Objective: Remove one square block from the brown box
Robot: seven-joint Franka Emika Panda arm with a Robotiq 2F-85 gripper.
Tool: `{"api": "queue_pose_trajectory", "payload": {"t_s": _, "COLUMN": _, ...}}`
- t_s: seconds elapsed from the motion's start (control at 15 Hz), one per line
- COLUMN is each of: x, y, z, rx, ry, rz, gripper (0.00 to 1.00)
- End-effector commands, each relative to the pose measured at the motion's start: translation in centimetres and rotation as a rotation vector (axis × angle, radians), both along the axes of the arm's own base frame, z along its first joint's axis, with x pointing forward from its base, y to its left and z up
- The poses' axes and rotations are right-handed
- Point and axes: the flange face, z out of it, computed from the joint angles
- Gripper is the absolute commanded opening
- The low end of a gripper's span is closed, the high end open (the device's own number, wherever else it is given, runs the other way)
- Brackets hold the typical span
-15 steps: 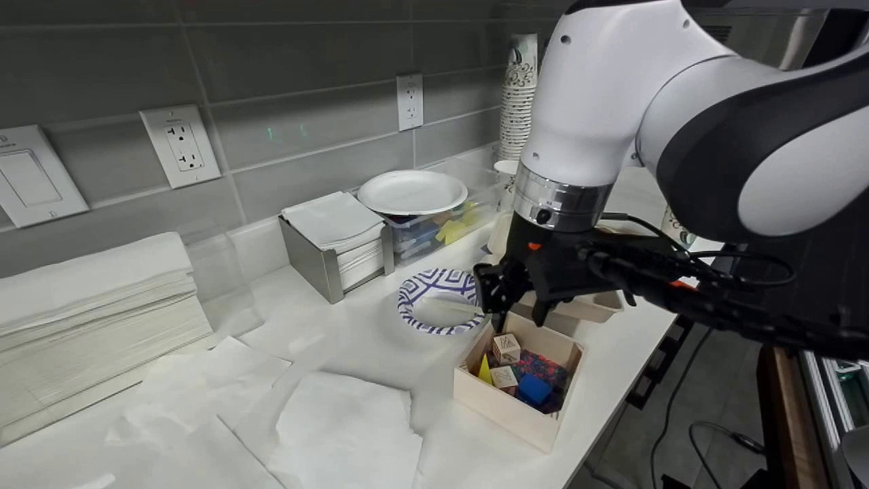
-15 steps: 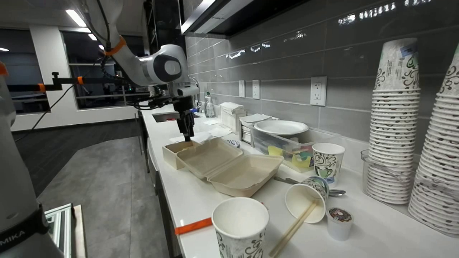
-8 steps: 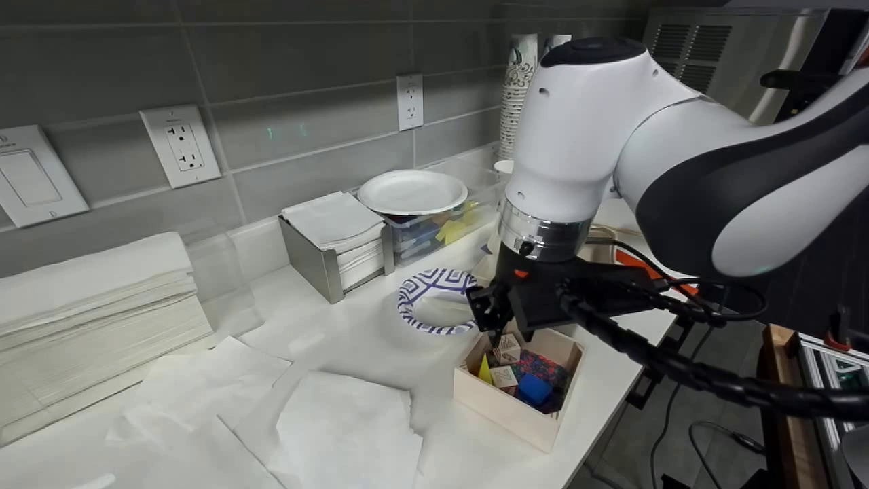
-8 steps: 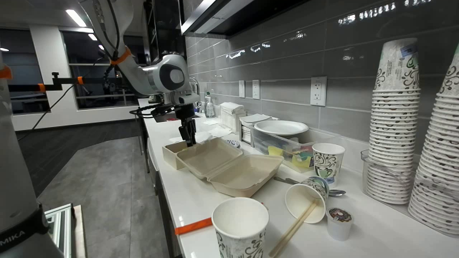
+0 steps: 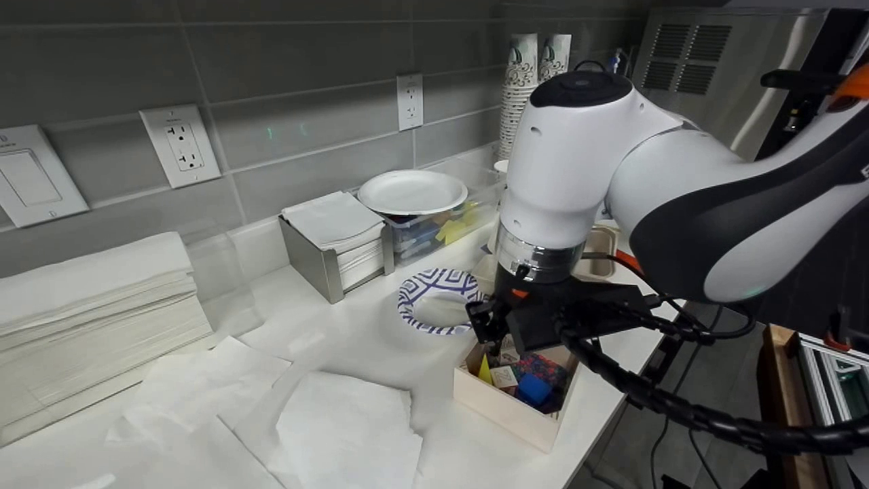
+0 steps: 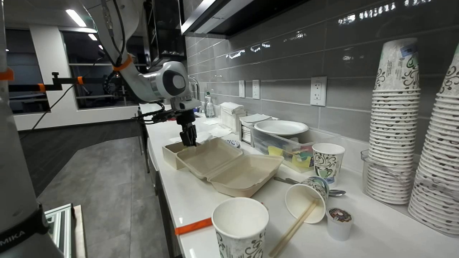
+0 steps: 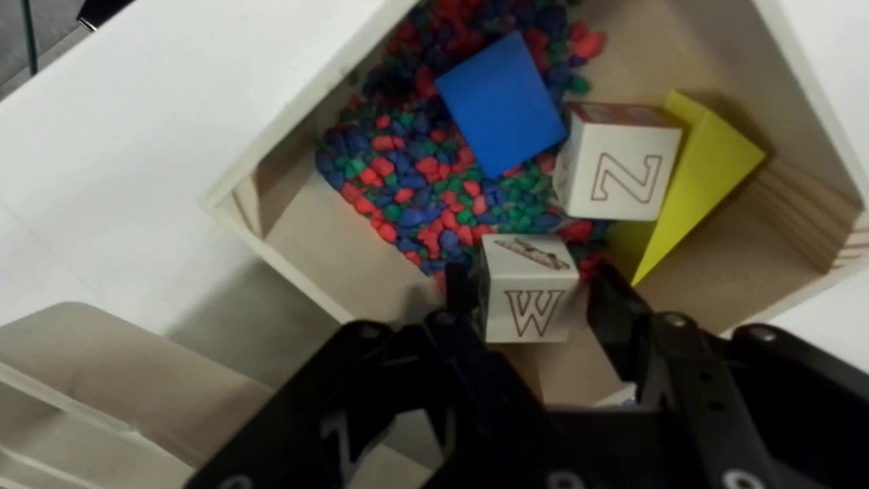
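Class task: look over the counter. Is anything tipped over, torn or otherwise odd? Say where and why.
Yes: in an exterior view, a paper cup lies on its side on the counter, wooden chopsticks reaching into its mouth, unlike the upright cup behind it. A loose white sheet has ragged, torn-looking edges.

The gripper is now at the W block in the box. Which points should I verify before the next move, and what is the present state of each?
1. Gripper placed around the W block: ok; its fingers stand on either side in the wrist view.
2. Jaws closed on the block: not ok; a narrow gap shows beside the finger nearer the yellow wedge.
3. That finger clear of the wedge: cannot tell; they look very close.
4. W block apart from the Z block: ok; coloured gravel shows between them.
5. Nothing lying on the W block: ok.
6. Wooden box upright on the counter: ok.
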Motion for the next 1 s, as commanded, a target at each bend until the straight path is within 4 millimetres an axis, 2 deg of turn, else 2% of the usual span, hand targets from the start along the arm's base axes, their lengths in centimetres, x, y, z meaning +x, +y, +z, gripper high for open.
{"api": "queue_pose_trajectory", "payload": {"t_s": 0.0, "x": 0.3, "y": 0.6, "z": -1.2, "rx": 0.001, "ry": -0.040, "rz": 0.020, "gripper": 0.48}}
{"api": "queue_pose_trajectory", "payload": {"t_s": 0.07, "x": 0.4, "y": 0.6, "z": -1.4, "rx": 0.000, "ry": -0.039, "rz": 0.025, "gripper": 0.45}}
{"api": "queue_pose_trajectory", "payload": {"t_s": 0.2, "x": 0.4, "y": 0.4, "z": -1.6, "rx": -0.012, "ry": -0.039, "rz": 0.030, "gripper": 0.17}}
{"api": "queue_pose_trajectory", "payload": {"t_s": 0.27, "x": 0.3, "y": 0.4, "z": -1.3, "rx": -0.020, "ry": -0.036, "rz": 0.029, "gripper": 0.09}}
{"api": "queue_pose_trajectory", "payload": {"t_s": 0.53, "x": -1.2, "y": 1.5, "z": 1.6, "rx": -0.051, "ry": -0.009, "rz": 0.041, "gripper": 0.09}}
{"api": "queue_pose_trajectory", "payload": {"t_s": 0.73, "x": -2.8, "y": 2.4, "z": 4.6, "rx": -0.099, "ry": 0.016, "rz": 0.055, "gripper": 0.09}}
{"api": "queue_pose_trajectory", "payload": {"t_s": 0.93, "x": -3.4, "y": 3.5, "z": 7.7, "rx": -0.160, "ry": -0.031, "rz": 0.137, "gripper": 0.09}}
